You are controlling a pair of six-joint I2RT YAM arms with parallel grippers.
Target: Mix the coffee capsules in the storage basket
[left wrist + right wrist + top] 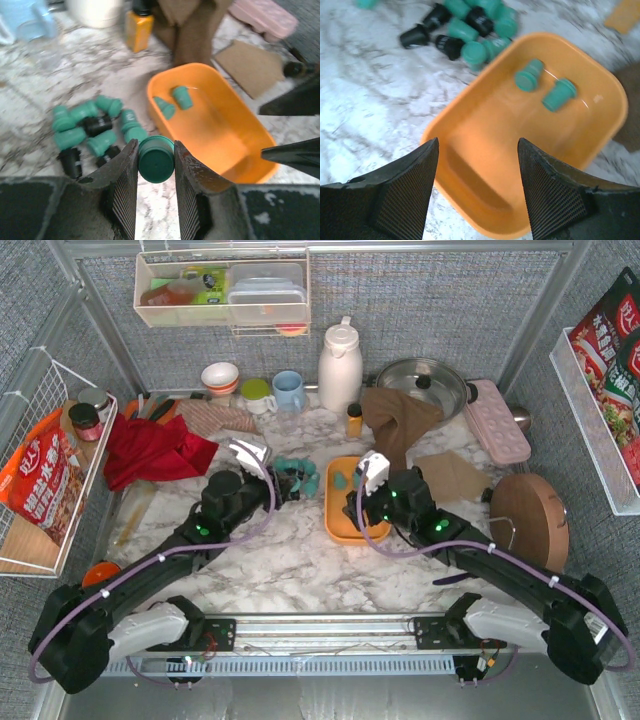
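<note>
Spanning the marble tabletop (pixel 300 560), the scene held the orange storage basket (pixel 235 130) just right of centre. The right gripper (pixel 477 147) hovered over the basket's near end, its jaws spread wide and holding nothing. The left gripper (pixel 155 150) sat just beside the basket's left rim, clamped on one teal coffee capsule (pixel 156 162). A cluster of teal and black capsules (pixel 92 132) lay on the marble left of the basket. Two teal capsules (pixel 545 85) lay inside it at its far end.

a mock kitchen in a fabric-walled booth (pixel 420 310): marble top (pixel 290 555), thermos (pixel 340 365), lidded pot (pixel 425 388), mugs (pixel 288 390).
</note>
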